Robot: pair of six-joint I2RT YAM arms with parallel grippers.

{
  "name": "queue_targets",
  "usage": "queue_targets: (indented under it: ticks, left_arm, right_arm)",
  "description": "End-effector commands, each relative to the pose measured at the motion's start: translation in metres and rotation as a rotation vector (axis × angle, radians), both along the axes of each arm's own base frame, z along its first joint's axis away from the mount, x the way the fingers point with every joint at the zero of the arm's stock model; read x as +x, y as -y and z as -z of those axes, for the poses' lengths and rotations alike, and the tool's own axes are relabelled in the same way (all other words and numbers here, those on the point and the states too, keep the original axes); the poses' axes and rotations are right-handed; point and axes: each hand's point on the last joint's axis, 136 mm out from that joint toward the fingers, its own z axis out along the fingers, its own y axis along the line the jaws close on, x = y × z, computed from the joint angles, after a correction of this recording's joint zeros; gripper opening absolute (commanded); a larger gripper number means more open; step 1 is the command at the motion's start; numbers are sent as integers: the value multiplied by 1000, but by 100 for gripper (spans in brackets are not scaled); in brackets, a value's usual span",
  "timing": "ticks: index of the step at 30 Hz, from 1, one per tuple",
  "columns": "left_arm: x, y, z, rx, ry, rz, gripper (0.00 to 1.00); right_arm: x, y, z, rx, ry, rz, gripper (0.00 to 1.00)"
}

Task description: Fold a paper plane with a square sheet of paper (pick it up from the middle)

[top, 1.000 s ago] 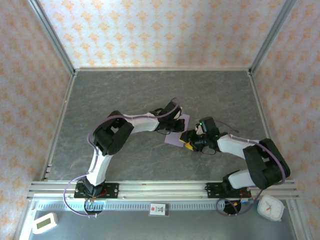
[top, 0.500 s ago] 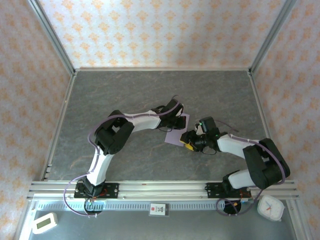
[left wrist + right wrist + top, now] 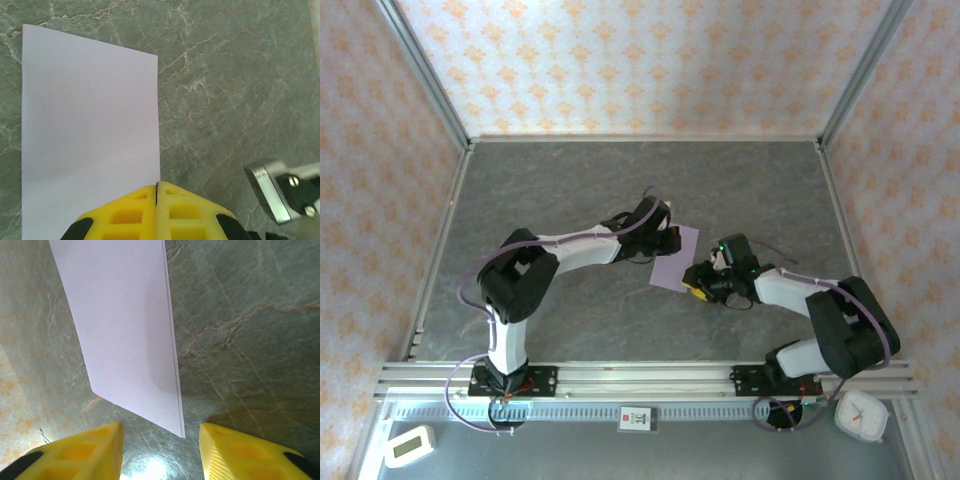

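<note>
grey marbled tabletop [image 3: 570, 190] carries the thin lavender paper sheet [image 3: 678, 262] flat at its middle, seemingly halved into a rectangle, left tool [image 3: 157, 186] clenched empty at its long edge, right tool [image 3: 160, 436] released astride a corner, so every nose and wing fold remains.
</note>
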Motion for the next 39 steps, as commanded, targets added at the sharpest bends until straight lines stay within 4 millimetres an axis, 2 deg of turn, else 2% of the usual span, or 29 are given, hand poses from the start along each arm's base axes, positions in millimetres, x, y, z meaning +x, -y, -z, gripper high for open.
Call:
queue_targets:
  ticks: [1,10,16,17,20,28,29,39]
  left_arm:
    - [-3,-8,-1,15,19,3,0]
    - [-18,-19,30,112,3,98,0]
    - [-30,-29,51,132,-23,107,0]
    - [-33,-32,63,149,-44,109,0]
    - [-41,-37,76,160,-70,113,0]
    - [-59,-47,89,150,-115,107,0]
    - [-58,-46,78,127,-96,104,0]
    - [-68,-48,85,86,-127,83,0]
  right_arm:
    - [12,9,-10,-40,31,62,41]
    - [11,8,-20,-17,25,104,36]
    - [1,2,-13,-22,4,106,37]
    - [0,2,-11,-22,-1,109,37]
    - [-2,0,-7,-21,-10,122,37]
    - [4,-7,-5,-29,-18,121,37]
    - [6,-9,-6,-29,-17,117,37]
    - [27,-28,-12,-26,-1,98,37]
